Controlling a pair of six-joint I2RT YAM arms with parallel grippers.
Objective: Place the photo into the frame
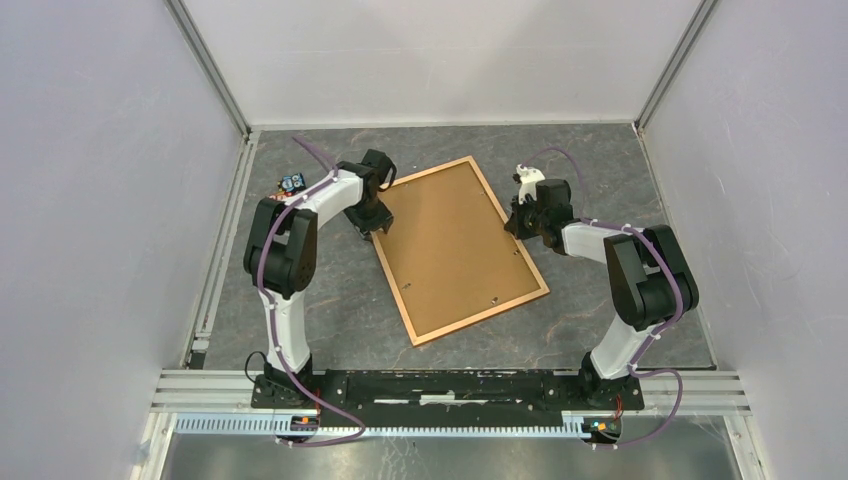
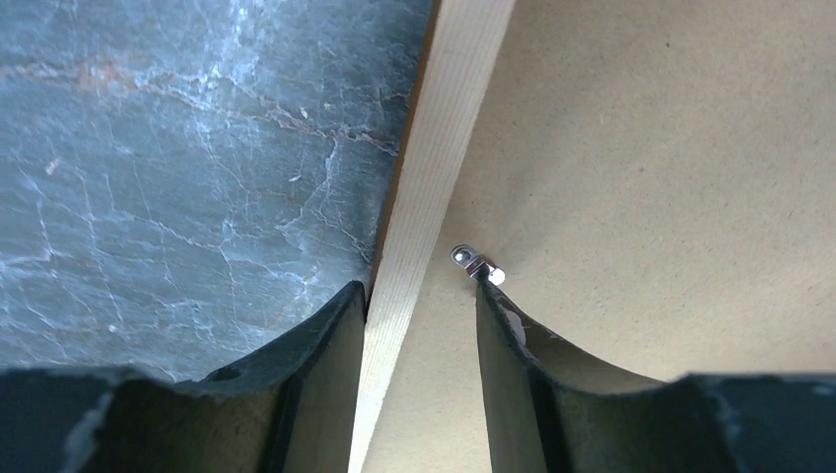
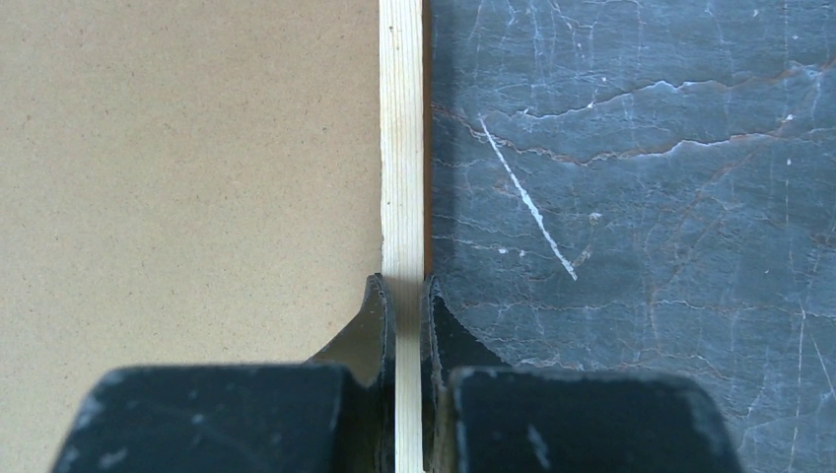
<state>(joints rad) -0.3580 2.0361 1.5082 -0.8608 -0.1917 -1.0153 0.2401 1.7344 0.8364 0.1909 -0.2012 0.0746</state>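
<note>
The frame is lying back-up mid-surface, its long axis running far to near. The right gripper is clamping its right rail. The left gripper is straddling the left rail, jaws apart. The photo is not showing.

You will find no legible text, brand or number on the frame or the tabletop. The small blue thing beside the left arm is too small to read.
</note>
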